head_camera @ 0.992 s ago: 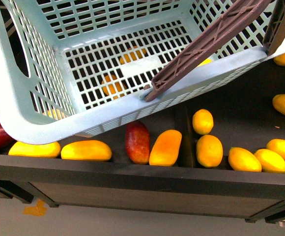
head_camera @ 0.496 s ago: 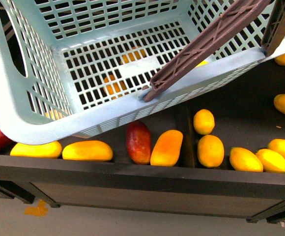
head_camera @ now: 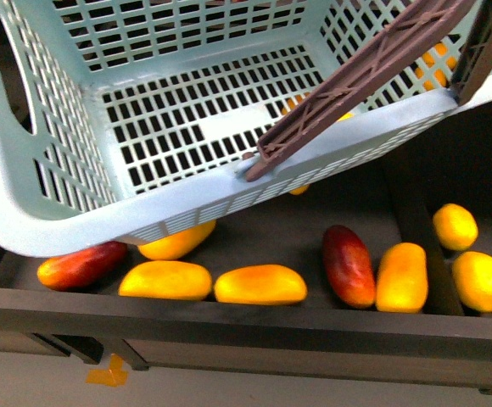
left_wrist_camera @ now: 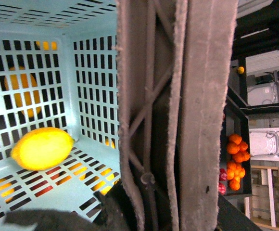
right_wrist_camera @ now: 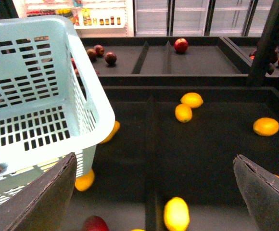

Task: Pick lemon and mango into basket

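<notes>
The pale turquoise basket [head_camera: 102,212] hangs tilted over the dark fruit shelf and fills the upper front view. Its brown handle [head_camera: 356,76] crosses to the upper right. My left gripper [left_wrist_camera: 163,211] is shut on that handle [left_wrist_camera: 178,115], seen very close in the left wrist view. A golden lemon [left_wrist_camera: 42,148] lies inside the basket on its lattice floor. A plain yellow mango [head_camera: 165,280] rests at the shelf's front edge, below the basket. My right gripper [right_wrist_camera: 154,192] is open above the shelf, beside the basket [right_wrist_camera: 33,110], holding nothing.
Red-blushed mangoes [head_camera: 349,264] and other yellow-orange ones [head_camera: 260,285] line the shelf front. More lemons [head_camera: 455,226] lie to the right. One lemon [right_wrist_camera: 176,214] sits under my open right gripper. Dividers split the shelf; tangerines [left_wrist_camera: 235,159] sit on a further shelf.
The shelf fruit has slid to the right in the front view, but the basket has stayed nearly in place. A red mango now shows at the lower left.
</notes>
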Motion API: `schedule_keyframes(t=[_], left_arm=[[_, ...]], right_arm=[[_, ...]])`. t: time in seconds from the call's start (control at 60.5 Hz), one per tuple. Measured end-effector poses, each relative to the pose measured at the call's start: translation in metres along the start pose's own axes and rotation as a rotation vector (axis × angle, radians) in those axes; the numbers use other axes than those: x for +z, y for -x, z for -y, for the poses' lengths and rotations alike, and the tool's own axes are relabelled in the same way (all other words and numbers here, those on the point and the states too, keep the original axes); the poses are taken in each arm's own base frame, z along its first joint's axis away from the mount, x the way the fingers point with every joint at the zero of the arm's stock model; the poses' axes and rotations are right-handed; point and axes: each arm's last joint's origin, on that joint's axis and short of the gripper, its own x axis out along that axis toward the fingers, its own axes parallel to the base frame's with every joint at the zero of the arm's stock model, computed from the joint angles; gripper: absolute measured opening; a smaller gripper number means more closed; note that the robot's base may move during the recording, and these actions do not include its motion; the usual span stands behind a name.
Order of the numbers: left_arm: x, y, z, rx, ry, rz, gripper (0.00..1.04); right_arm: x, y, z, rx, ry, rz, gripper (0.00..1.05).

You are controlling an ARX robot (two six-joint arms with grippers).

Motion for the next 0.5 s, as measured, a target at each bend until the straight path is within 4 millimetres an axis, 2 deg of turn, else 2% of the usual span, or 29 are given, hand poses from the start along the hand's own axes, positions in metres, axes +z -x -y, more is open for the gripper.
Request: schedule_keyframes(t=[0.496], left_arm=[[0.0004, 0.0002, -0.0003, -0.003, -0.004, -0.005, 0.16]], right_arm=[[-0.0005, 0.0002, -0.0001, 0.003, 0.000, -0.001, 0.96]])
